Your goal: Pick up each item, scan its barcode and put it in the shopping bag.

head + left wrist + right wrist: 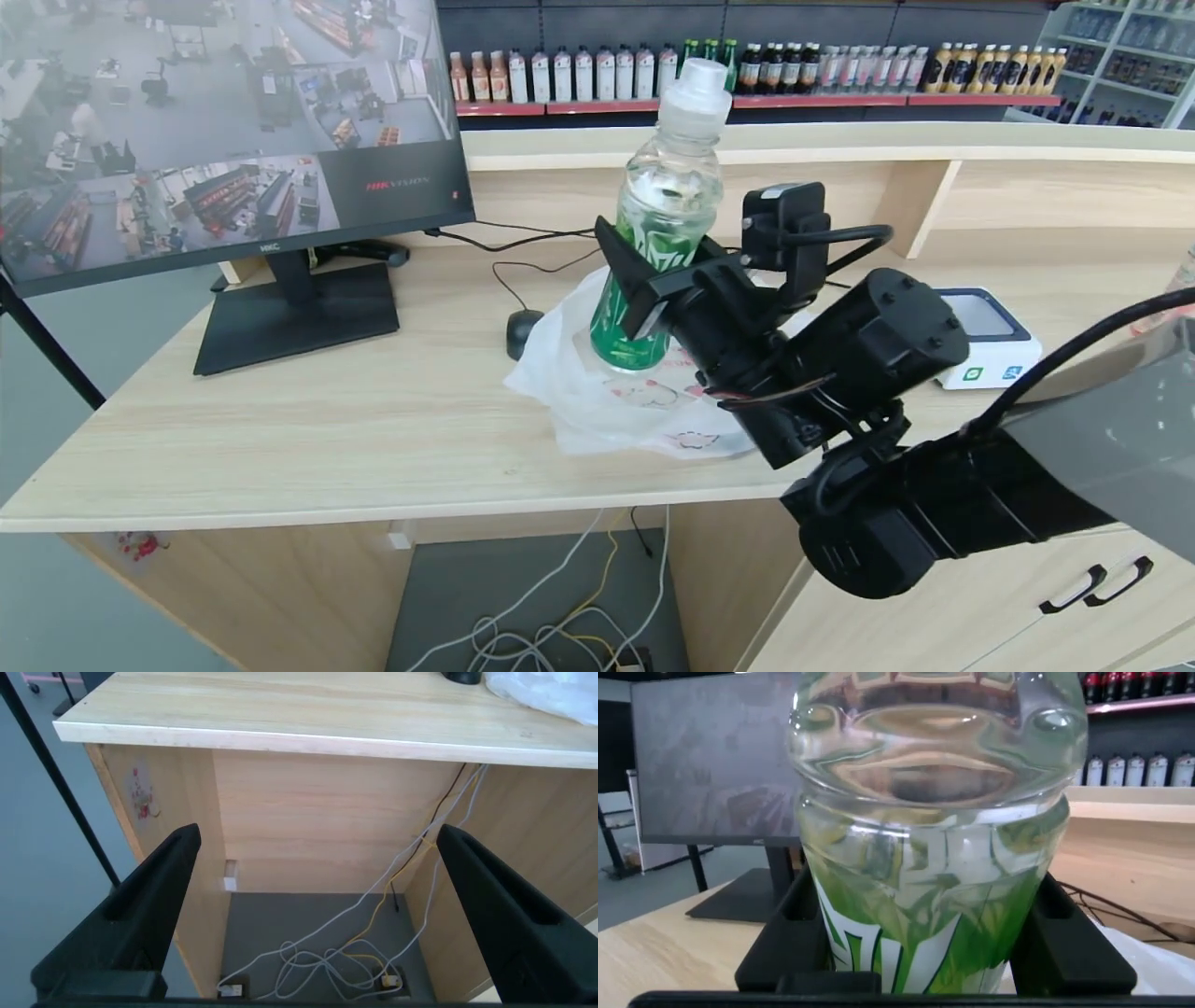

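Observation:
A clear drink bottle [665, 215] with a green label and a white cap is held upright above the counter, with my right gripper [653, 280] shut on its labelled middle. Its base hangs just over the white plastic shopping bag [597, 392] lying crumpled on the wooden counter [373, 429]. In the right wrist view the bottle [934, 859] stands close between the black fingers [785, 943]. The white scanner box [990, 350] with a dark window sits to the right, partly behind my arm. My left gripper [318, 915] is open just in front of the counter's front edge, holding nothing.
A monitor [224, 131] on a black stand occupies the counter's back left. A black mouse [521, 331] with its cable lies beside the bag. A raised wooden ledge [840, 140] runs along the back. Loose cables [346, 952] lie on the floor under the counter.

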### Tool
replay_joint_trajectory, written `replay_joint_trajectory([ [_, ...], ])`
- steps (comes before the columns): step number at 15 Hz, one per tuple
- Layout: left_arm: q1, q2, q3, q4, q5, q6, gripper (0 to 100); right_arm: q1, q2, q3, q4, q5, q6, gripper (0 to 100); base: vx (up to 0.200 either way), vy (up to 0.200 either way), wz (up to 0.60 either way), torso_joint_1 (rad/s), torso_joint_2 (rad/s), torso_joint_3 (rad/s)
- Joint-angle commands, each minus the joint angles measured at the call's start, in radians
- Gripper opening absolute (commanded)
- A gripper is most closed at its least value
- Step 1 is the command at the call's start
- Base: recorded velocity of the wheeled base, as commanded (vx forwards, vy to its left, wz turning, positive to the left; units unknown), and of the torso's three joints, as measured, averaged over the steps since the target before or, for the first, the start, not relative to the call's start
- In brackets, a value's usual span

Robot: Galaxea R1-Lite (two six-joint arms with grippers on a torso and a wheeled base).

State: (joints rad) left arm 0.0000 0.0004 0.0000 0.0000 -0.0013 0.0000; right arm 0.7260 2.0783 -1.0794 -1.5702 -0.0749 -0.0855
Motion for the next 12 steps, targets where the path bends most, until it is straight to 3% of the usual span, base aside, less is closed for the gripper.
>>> replay_joint_trajectory([
  [1,0.0,0.0,0.0,0.0,0.0,0.0,100,-0.008,0.075,-0.042,-0.001,-0.002,0.0,0,0.0,0.0,0.0,0.0,0.0,0.0],
  [3,0.0,0.0,0.0,0.0,0.0,0.0,100,-0.04,0.121,-0.126,-0.001,-0.005,0.004,0,0.0,0.0,0.0,0.0,0.0,0.0],
  [12,0.0,0.0,0.0,0.0,0.001,0.0,100,-0.089,0.213,-0.145,-0.001,-0.005,0.001,0,0.0,0.0,0.0,0.0,0.0,0.0],
])
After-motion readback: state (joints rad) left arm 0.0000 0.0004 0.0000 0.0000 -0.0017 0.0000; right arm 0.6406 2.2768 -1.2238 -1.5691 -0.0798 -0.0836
